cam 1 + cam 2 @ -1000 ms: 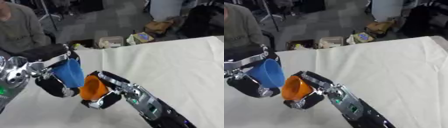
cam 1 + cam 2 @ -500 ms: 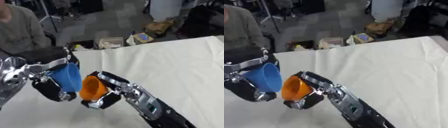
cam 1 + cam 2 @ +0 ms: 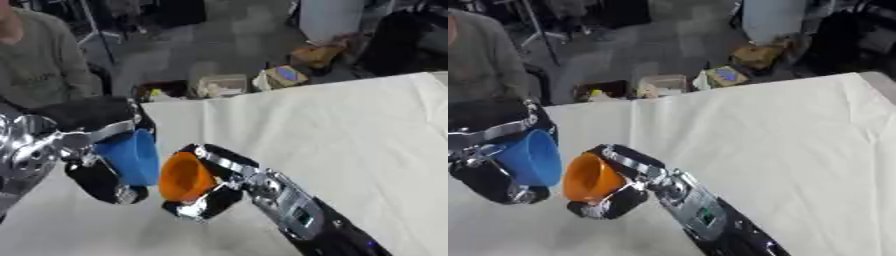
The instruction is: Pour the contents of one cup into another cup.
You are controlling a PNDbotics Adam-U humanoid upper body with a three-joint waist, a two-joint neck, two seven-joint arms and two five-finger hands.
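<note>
Since 1 second ago, both cups stay at about the same height; left hand (image 3: 92,172) clasps blue cup (image 3: 131,156), right hand (image 3: 214,192) clasps orange cup (image 3: 184,176). Rims touching risks spillage onto table (image 3: 332,130).

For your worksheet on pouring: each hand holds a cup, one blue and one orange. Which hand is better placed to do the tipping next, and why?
Probably the left. The right hand holds the orange cup already tilted, its mouth turned toward the blue cup. The left hand holds that one right beside it, so it looks set to pour.
</note>
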